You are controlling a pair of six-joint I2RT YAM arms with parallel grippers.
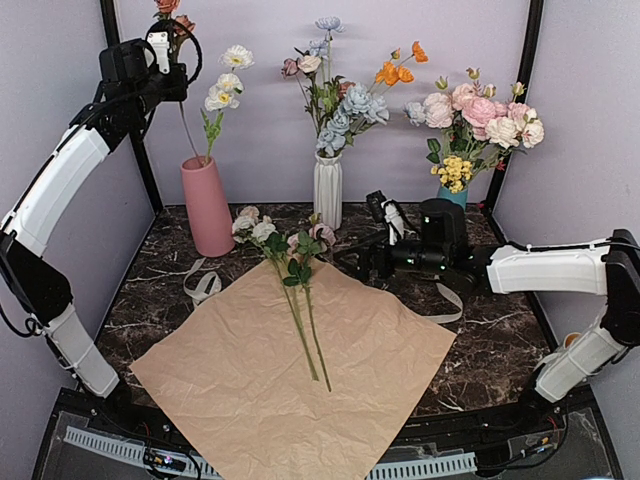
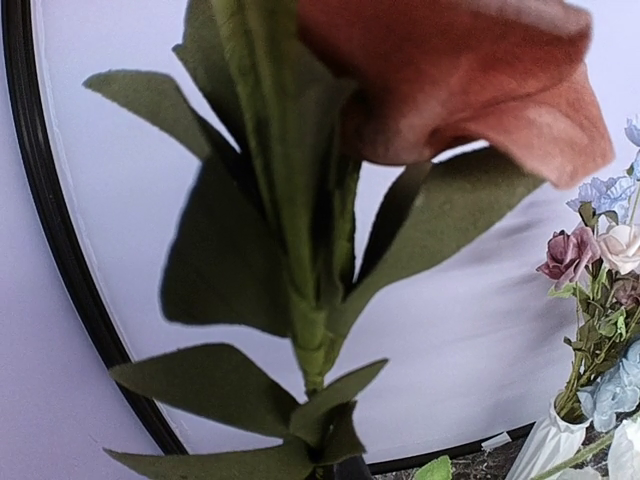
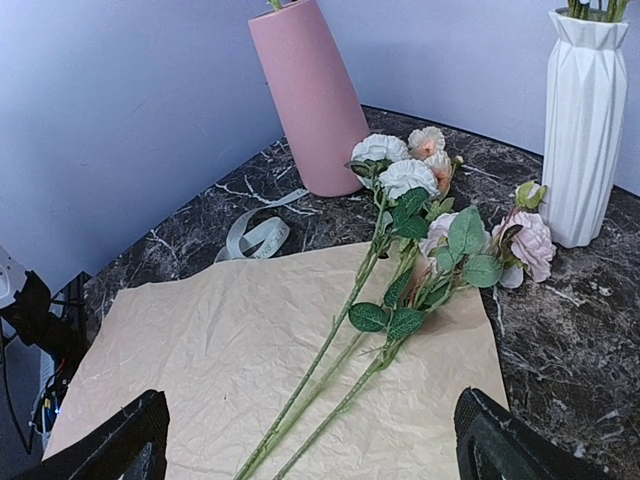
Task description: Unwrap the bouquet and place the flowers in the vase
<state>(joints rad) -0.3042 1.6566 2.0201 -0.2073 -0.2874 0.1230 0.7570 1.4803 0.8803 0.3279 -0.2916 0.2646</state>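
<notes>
Holding a rust flower (image 1: 169, 8) pinched in the left claw (image 1: 163, 47), high above the pink vase (image 1: 207, 205); hovering with the right claw (image 1: 373, 238) spread beside flowers (image 1: 290, 262) lying on the unfolded paper (image 1: 300, 380); next, needing the stem (image 2: 302, 310) lowered straight into the vase's mouth

Flowers (image 1: 290, 275) lie on the paper (image 1: 300, 390) — vase (image 1: 207, 205) behind it, leftward; ribbon (image 1: 203, 285) between the two.

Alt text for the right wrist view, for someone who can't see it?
A few long-stemmed pink and white flowers lie loose on unfolded kraft paper on a dark marble table, blooms toward the pink vase behind. A white ribbed vase stands at right, a cream ribbon lies beside the paper, and the open right gripper frames the bottom corners.
</notes>
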